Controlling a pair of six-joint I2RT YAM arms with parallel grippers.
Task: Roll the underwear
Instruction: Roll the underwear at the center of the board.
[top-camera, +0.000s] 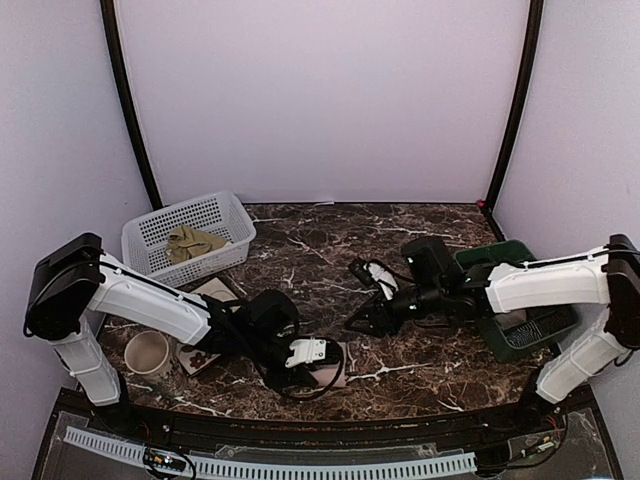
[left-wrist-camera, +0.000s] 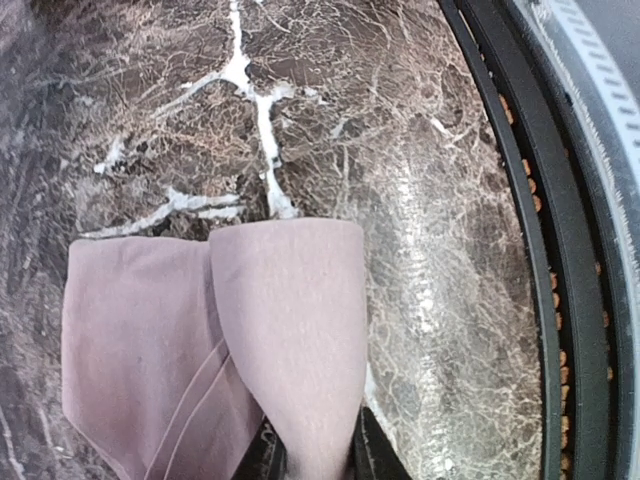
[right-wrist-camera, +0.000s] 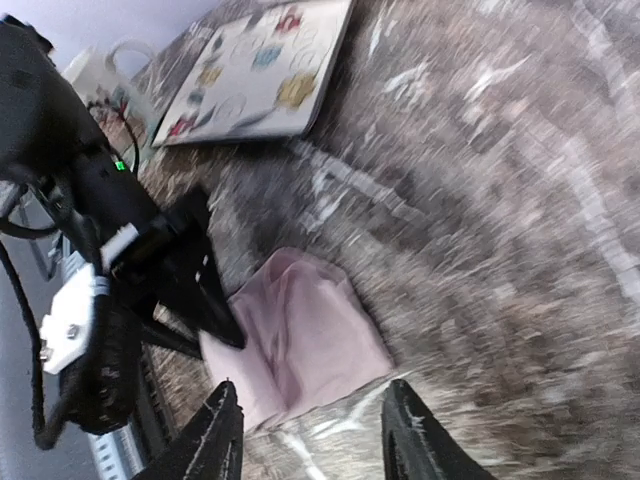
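The dusty pink underwear (top-camera: 338, 366) lies folded on the marble table near the front edge. My left gripper (top-camera: 318, 352) is low over it. In the left wrist view, the left gripper (left-wrist-camera: 318, 465) is shut on a raised fold of the pink underwear (left-wrist-camera: 285, 320), with dark fingers on either side of the cloth. My right gripper (top-camera: 362, 320) hovers just right of and beyond the cloth. From the right wrist, the right gripper (right-wrist-camera: 312, 440) stands open and empty above the table, close to the pink underwear (right-wrist-camera: 300, 335). The olive-khaki underwear (top-camera: 190, 242) lies crumpled in the white basket (top-camera: 225, 212).
A dark green basket (top-camera: 520, 300) sits at the right under the right arm. A cream mug (top-camera: 148, 352) and a patterned mat (top-camera: 215, 293) lie at the left beside the left arm. The table's black front rail (left-wrist-camera: 560, 300) runs close to the cloth.
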